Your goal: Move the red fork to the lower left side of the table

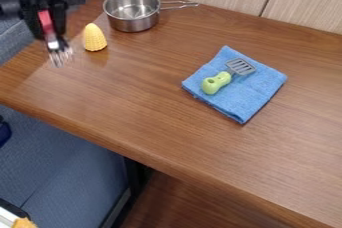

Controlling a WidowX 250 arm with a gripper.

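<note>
Table (167,107) spreads to the right of the pincer (44,23), which pinches the red fork (48,29) tines-down. Carrying seems underway; next, lower it onto the lower left side, then let go.

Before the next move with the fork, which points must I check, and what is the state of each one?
1. Fork in gripper: ok.
2. Fork pointing tines-down: ok.
3. Fork clear of corn: ok, a gap shows.
4. Fork lifted off table enough: cannot tell.
5. Fork at lower left: not ok, it is at upper left.
6. Spatula on cloth, away from fork: ok.
</note>
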